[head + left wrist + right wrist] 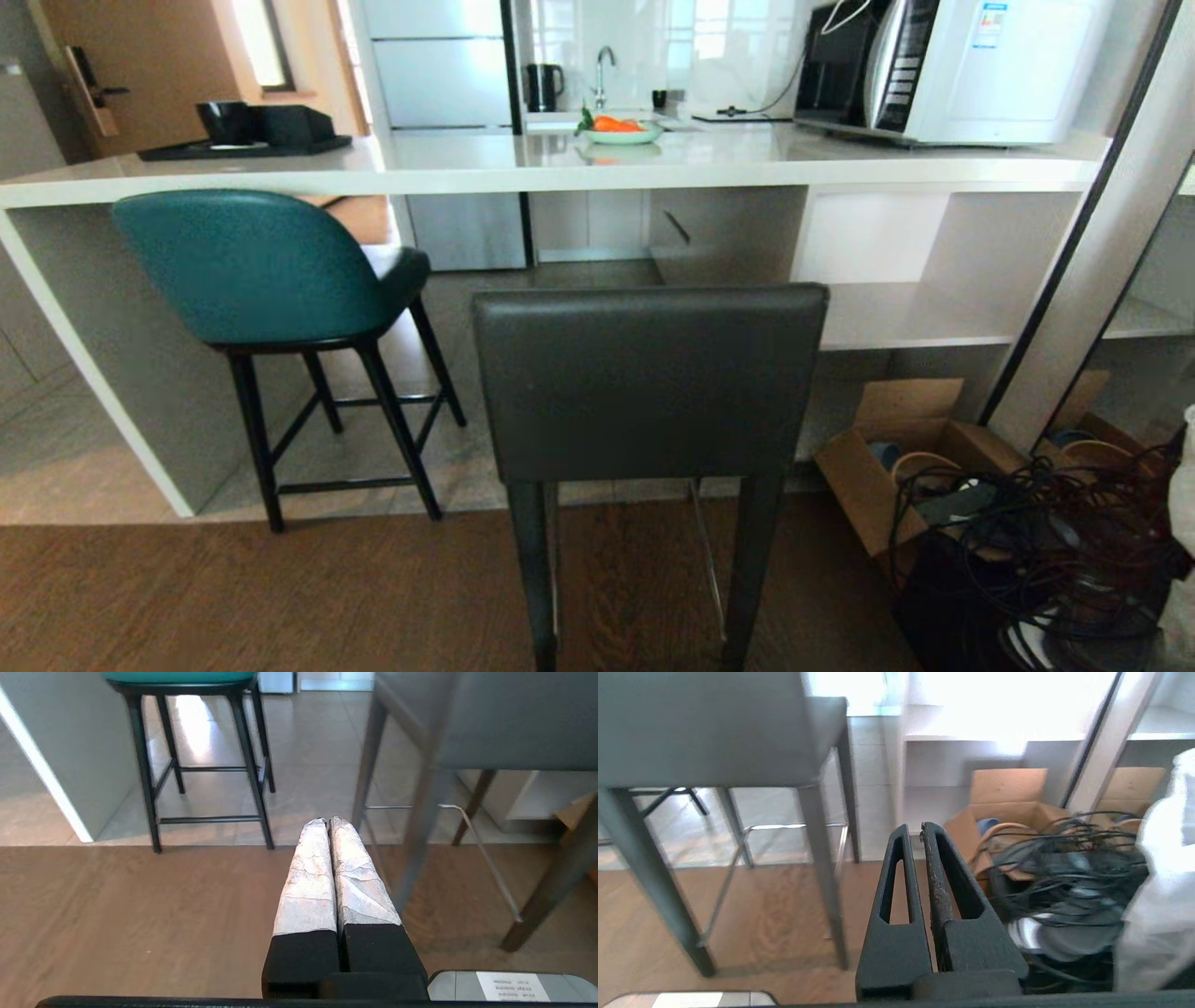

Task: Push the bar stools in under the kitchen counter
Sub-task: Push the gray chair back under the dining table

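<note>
The grey stool (pixel 649 383) stands at lower centre of the head view, its square back toward the camera, its legs on the wooden floor well short of the worktop (pixel 560 163). The teal stool (pixel 252 271) stands at left, its seat partly under the slab and its rear legs near the edge of the tiles.

Neither arm appears in the head view. In the left wrist view the left gripper (pixel 327 821) hangs low over the floor with its fingers pressed together, holding nothing. In the right wrist view the right gripper (pixel 915 828) is likewise pressed together and empty, beside the grey stool's legs.

Step in hand, as judged: approach the grey stool. Bear on the back low and centred, so the stool slides straight rather than tips or pivots. Keep the push square to the worktop edge.

Obstacles: an open cardboard box (pixel 896 448) and a tangle of black cables (pixel 1046 541) lie at lower right, close to the grey stool's right leg. Keep the stool and the right arm left of these. The floor changes from wood to tile ahead; the legs may catch there.
</note>
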Controlling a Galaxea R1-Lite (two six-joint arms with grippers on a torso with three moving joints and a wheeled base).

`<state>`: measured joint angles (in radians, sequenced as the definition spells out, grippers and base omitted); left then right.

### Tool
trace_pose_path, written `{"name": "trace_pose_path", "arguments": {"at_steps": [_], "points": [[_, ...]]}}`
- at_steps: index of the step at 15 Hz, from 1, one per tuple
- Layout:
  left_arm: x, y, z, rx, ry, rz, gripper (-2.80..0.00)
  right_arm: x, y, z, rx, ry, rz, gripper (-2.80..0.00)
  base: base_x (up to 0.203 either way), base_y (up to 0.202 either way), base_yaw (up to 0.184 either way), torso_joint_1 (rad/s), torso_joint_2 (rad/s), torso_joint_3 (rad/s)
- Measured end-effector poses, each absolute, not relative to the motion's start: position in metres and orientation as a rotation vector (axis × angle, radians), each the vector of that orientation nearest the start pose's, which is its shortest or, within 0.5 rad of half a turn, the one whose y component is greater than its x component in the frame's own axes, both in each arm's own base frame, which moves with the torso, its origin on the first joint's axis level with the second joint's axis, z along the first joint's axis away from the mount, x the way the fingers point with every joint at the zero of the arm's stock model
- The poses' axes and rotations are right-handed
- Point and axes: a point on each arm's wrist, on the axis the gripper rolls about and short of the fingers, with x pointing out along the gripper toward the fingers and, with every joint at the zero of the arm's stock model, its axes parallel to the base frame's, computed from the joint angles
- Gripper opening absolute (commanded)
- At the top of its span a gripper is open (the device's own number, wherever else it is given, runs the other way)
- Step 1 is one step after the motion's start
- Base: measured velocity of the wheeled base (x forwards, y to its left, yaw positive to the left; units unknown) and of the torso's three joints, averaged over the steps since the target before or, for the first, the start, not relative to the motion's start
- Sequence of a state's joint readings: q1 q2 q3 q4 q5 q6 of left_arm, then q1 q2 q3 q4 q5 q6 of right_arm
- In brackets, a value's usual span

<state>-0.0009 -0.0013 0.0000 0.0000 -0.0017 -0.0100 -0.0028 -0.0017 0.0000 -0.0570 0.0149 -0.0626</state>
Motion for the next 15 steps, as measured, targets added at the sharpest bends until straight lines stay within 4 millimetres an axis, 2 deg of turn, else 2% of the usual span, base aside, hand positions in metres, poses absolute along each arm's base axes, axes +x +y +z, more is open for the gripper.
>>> {"name": "trace_pose_path", "arguments": {"at_steps": [4, 15], "points": [[-0.0229, -0.0001, 0.0755, -0.008, -0.001, -0.004, -2.8, -0.0231, 0.0007, 0.0813, -0.058, -0.06, 0.028, -2.8, 0.0, -0.145, 0.001, 0.003, 0.0, 0.004], [-0.0229, 0.0, 0.0754, -0.009, -0.001, -0.003, -2.8, -0.0231, 0.0005, 0.0815, -0.034, -0.061, 0.018, -2.8, 0.0, 0.0, 0.0, 0.0, 0.0, 0.0]]}}
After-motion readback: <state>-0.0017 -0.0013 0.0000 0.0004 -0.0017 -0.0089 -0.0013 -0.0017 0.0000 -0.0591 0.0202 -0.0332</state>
